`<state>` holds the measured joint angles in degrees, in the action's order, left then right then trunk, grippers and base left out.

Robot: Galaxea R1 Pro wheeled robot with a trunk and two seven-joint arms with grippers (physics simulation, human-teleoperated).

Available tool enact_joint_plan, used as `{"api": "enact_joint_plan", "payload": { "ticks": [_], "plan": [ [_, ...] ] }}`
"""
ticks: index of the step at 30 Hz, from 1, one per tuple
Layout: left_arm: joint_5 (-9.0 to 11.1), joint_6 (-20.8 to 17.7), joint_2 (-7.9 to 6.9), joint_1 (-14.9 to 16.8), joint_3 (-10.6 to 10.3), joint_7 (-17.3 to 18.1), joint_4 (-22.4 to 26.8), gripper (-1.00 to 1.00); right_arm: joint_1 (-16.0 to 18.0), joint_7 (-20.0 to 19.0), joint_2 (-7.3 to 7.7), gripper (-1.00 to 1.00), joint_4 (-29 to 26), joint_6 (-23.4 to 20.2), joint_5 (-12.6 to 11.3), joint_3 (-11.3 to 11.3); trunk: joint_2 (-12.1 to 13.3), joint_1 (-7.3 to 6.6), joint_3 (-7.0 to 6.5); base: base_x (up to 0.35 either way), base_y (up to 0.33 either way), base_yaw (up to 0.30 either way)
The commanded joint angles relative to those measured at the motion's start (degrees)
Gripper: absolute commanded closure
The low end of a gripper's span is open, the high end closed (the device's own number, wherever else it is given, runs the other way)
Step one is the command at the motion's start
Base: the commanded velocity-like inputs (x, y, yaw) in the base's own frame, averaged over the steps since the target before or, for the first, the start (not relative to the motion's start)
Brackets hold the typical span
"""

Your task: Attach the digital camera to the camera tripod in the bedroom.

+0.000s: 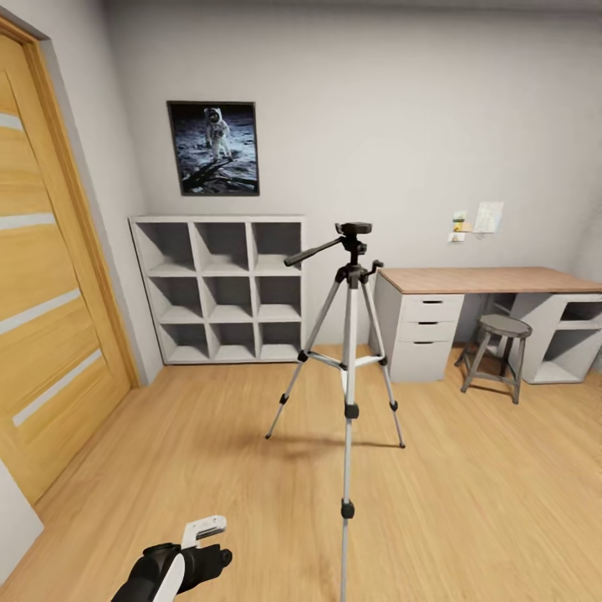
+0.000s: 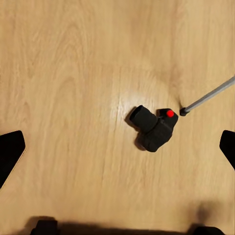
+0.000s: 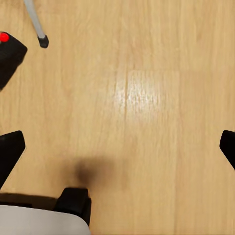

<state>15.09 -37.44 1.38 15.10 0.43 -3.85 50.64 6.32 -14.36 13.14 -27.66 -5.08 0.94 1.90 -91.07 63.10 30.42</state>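
Left pincer (image 2: 117, 147) hangs wide apart above the digital camera (image 2: 152, 128), which lies on the floor beside a camera tripod (image 1: 351, 334) foot. Nothing is picked up yet.

One camera tripod (image 1: 351, 334) stands on the floor on three legs. One digital camera (image 2: 152, 127) lies on the boards with a single red button (image 2: 170, 113) on top. The white cube shelf (image 1: 219, 289) has nine compartments, three rows of three. One framed picture (image 1: 213, 148) hangs above it. There is one desk (image 1: 489, 279) with three drawers (image 1: 430, 331), and one stool (image 1: 500, 347). One door (image 1: 46, 284) carries four pale stripes. Perhaps three small papers (image 1: 475, 221) are pinned on the wall, too small to count surely.
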Motion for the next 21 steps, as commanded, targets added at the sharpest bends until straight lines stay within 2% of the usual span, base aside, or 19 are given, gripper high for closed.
{"api": "enact_joint_plan", "payload": {
  "ticks": [1, 8, 15, 21],
  "plan": [
    [0.6, -0.3, 0.02, 0.0, 0.0, -0.4, 0.1, -1.00, 0.0, -0.3, -0.02, -1.00, -0.1, -0.4, 0.1, 0.2, 0.0, 0.02, 0.06, 0.190, 0.170, -0.084],
    [0.6, -0.3, 0.02, 0.0, 0.0, -0.5, 0.1, -1.00, 0.0, -0.3, -0.07, -1.00, -0.2, -0.4, 0.0, 0.2, 0.0, 0.02, 0.06, 0.130, 0.109, -0.146],
    [0.6, -0.3, 0.33, 0.0, -0.1, -0.5, 0.0, -1.00, 0.0, -0.2, -0.05, -1.00, -0.2, -0.4, 0.0, 0.3, 0.0, 0.02, 0.06, 0.022, 0.018, -0.201],
    [0.6, -0.1, 0.56, 0.0, -0.3, -0.2, 0.1, -1.00, 0.0, -0.2, -0.04, -1.00, -0.2, -0.4, 0.0, 0.3, 0.0, 0.02, 0.06, 0.003, 0.003, -0.071]
  ]
}}
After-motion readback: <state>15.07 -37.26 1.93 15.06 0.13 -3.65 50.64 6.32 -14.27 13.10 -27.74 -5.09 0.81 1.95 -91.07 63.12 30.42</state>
